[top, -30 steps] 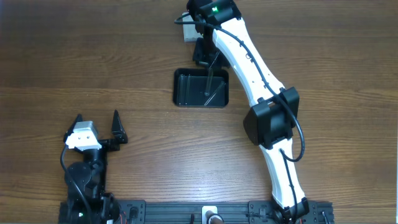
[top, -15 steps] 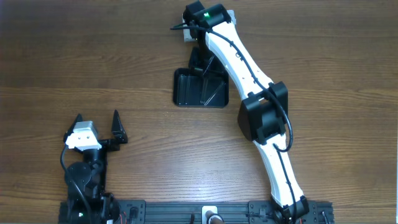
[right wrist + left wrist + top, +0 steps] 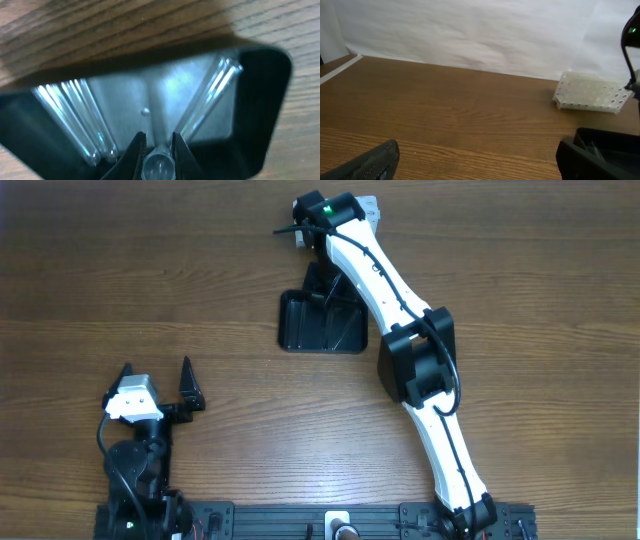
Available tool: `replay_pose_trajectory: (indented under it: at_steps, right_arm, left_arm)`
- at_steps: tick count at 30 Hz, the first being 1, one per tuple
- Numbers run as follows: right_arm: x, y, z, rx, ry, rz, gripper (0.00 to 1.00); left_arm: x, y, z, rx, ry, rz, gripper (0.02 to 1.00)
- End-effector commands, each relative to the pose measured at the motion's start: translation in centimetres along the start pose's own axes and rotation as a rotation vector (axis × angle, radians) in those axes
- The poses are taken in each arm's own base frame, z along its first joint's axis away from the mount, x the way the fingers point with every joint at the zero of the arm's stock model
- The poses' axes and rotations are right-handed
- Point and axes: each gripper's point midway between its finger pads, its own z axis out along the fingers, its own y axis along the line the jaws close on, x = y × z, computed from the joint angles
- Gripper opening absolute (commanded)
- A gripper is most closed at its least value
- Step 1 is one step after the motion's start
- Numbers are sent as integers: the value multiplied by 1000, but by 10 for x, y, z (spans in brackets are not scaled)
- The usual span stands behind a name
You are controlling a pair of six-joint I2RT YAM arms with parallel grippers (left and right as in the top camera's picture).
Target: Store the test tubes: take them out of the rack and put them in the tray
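Observation:
The black tray (image 3: 300, 330) lies at the middle of the far half of the table. My right gripper (image 3: 322, 280) hangs over its far end, shut on a clear test tube (image 3: 159, 167) that I see end-on between the fingers (image 3: 134, 150). In the tray (image 3: 260, 100) lie two tubes side by side (image 3: 75, 120) and a third, slanted tube (image 3: 210, 107). The white rack (image 3: 590, 92) stands just beyond the tray, mostly covered by the right arm in the top view. My left gripper (image 3: 158, 380) rests open near its base, far from the tray.
Bare wooden tabletop surrounds the tray on all sides. The right arm (image 3: 400, 330) stretches diagonally across the right half of the table. A white backdrop (image 3: 470, 30) closes off the table's far edge behind the rack.
The right arm has come down, lowering its gripper and tube toward the tray's far end. The left arm has not moved.

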Motion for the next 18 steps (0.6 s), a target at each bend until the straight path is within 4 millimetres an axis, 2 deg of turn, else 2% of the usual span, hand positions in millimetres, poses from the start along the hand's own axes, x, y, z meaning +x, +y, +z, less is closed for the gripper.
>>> replay_pose_trajectory:
  at_steps: [1,3,7,15,18]
  right_arm:
    - [2,4,18,12,27,16,132]
    - [0,4,20,10,25,15,220]
    - [-3,7,23,4,16,15,303]
    - [-8,8,23,-12,2,19,413]
    - [-7,17,3,-77,-3,-28,542]
  left_arm:
    - [0,1,0,0,-4,18,998]
    - [0,1,0,0,-4,18,998]
    - [0,1,0,0,-4,18,996]
    - [0,1,0,0,-4,18,998]
    - [0,1,0,0,-4,18,998]
